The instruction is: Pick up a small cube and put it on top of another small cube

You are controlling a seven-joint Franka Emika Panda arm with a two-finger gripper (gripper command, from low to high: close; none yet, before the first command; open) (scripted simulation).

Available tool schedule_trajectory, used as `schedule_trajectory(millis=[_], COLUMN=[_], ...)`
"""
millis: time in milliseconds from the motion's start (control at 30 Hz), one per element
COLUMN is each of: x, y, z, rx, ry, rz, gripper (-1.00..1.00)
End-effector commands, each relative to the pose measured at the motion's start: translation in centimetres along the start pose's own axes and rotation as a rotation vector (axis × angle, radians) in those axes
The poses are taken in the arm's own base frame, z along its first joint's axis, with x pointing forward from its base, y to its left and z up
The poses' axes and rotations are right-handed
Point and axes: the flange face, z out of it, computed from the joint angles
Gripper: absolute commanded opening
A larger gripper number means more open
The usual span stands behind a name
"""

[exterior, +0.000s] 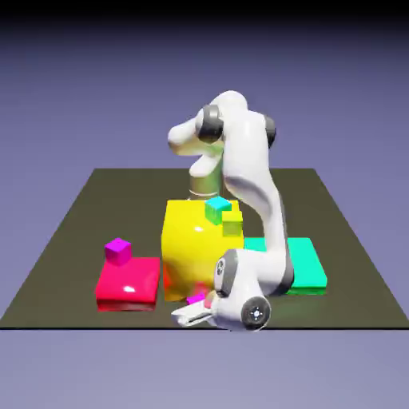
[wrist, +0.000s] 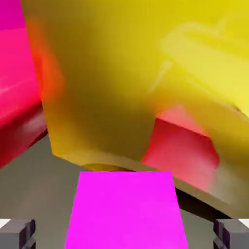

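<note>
Nearest: gripper, fingertips apart w/ a gap each side of the magenta cube, so nothing gripped. Cube sits btwn the tips as the hand view looks down, about centred L-R, sides roughly in line w/ them. No long axis to speak of. Only one arm, so no choice there. Next move prob. just closing straight in; can't tell if the tips are low enough yet.

In ext. view the cube shows only in part, by the foot of the big yellow block, nr the fingers. Tight spot: risk of a tip or the hand brushing the block. Small red patch by the block too, object or reflection, can't tell.

Farther: yellow-green cube at the block's top edge; teal cube, the target, up on the block, so a high lift needed. Red slab at ext. view's left w/ 2nd magenta cube at its back edge, teal slab at right. No containers seen.
</note>
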Motion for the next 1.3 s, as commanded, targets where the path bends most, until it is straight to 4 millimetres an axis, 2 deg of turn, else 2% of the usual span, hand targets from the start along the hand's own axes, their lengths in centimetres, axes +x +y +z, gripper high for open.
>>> schedule_trajectory(millis=[0, 167, 233, 567, 933, 967, 1067, 1100, 1200, 1267], x=[0.0, 1.3, 2.6, 10.7, 21.5, 22.0, 21.9, 21.6, 21.0, 21.1], y=[0.0, -1.1, -0.5, -2.3, -8.9, -11.0, -17.7, -19.0, -19.6, -18.1], z=[0.0, -6.2, -6.9, -11.8, -17.1, -17.0, -14.8, -14.2, -13.5, -12.2], rx=[0.000, 0.000, 0.002, -0.122, -0.427, -0.471, -0.593, -0.612, -0.613, -0.615], ry=[0.000, 0.001, 0.006, 0.096, 0.359, 0.422, 0.592, 0.614, 0.613, 0.613], rz=[0.000, 0.009, 0.097, 0.514, 0.778, 0.760, 0.642, 0.610, 0.585, 0.585], gripper=[-1.00, -1.00, -1.00, -1.00, -1.00, -1.00, -1.00, -1.00, -1.00, -1.00])
